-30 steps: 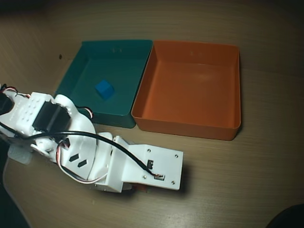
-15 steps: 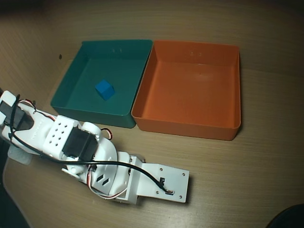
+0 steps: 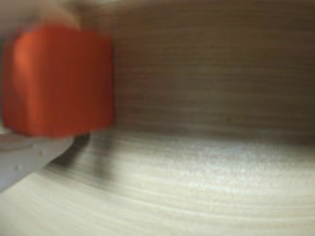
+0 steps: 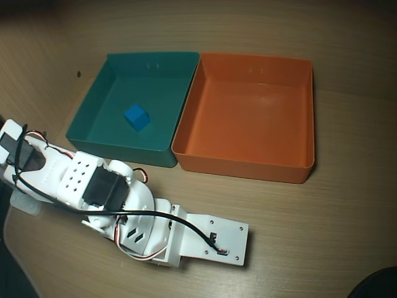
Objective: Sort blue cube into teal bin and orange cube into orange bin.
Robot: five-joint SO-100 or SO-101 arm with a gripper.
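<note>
Orange fills the left of our wrist view: the orange cube (image 3: 59,81), blurred and close, sits above a grey gripper (image 3: 47,142) finger, over the wood desk (image 3: 206,187). We cannot tell whether the gripper grips it. From overhead the white arm (image 4: 124,217) hides both. That view alone shows the blue cube (image 4: 136,117) inside the teal bin (image 4: 118,149), whose wall touches the empty orange bin (image 4: 242,166). Bare desk lies right of the arm.

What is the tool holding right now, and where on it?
Cannot be told for sure. The wrist view shows the orange cube blurred, right against the tool, above the table; no grip is visible. Overhead, the arm hides it.
</note>
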